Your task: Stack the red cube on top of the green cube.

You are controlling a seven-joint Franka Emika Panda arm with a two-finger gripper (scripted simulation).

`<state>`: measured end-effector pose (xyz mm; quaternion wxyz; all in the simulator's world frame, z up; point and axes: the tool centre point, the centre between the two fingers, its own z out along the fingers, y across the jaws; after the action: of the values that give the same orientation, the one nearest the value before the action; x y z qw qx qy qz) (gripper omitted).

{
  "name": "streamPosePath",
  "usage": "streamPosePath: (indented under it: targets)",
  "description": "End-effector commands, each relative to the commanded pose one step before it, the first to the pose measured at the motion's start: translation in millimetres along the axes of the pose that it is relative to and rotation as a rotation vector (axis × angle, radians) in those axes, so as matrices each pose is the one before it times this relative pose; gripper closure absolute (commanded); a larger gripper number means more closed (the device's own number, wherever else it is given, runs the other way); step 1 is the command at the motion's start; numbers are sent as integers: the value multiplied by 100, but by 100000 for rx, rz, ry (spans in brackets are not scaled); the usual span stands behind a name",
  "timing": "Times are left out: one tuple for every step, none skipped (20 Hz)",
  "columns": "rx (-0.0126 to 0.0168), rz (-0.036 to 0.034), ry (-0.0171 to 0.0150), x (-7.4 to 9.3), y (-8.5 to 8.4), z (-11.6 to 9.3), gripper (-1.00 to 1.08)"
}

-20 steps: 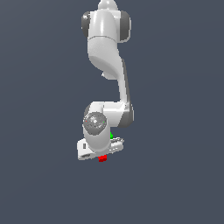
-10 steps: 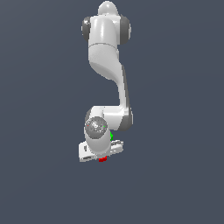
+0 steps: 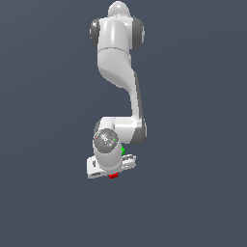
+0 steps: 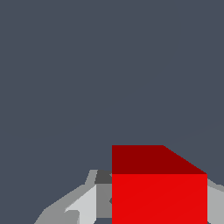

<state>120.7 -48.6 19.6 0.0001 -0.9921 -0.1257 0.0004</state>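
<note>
While dropping lower than a moment ago, now nearly covering the red cube point(image 3: 114, 176) from the exterior view — grasp looks close. Sits right between the fingers point(image 4: 83, 205) of the gripper point(image 4: 159, 205) in the wrist view, filling the gap; spread or pinching, cannot tell. Green cube point(image 3: 122, 150) peeking out just beside the wrist, near the red one. Lift and carry-over not yet begun.

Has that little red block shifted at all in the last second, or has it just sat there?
No, it has stayed put. In the exterior view the red cube sits just as far below the green cube as before; only the arm's hand dropped over it.
</note>
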Motion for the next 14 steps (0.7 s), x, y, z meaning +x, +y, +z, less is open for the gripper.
streamPosePath:
  targets:
    - [-3, 12, 11, -3, 10, -34, 108]
    - [0, 0, 0, -8, -2, -83, 108]
    - [0, 0, 0, -12, -3, -142, 108]
    - [0, 0, 0, -15, -4, -205, 108]
    - [0, 0, 0, -15, -4, -273, 108]
    - [0, 0, 0, -14, -4, -345, 108]
    - [0, 0, 0, -13, -4, -420, 108]
    - [0, 0, 0, -11, -3, -499, 108]
    - [0, 0, 0, -9, -3, -581, 108]
    - [0, 0, 0, -8, -2, -666, 108]
    - [0, 0, 0, -7, -2, -753, 108]
    - [0, 0, 0, -8, -2, -830, 108]
    - [0, 0, 0, -8, -2, -798, 108]
    - [-28, -12, 38, -8, -13, -771, 108]
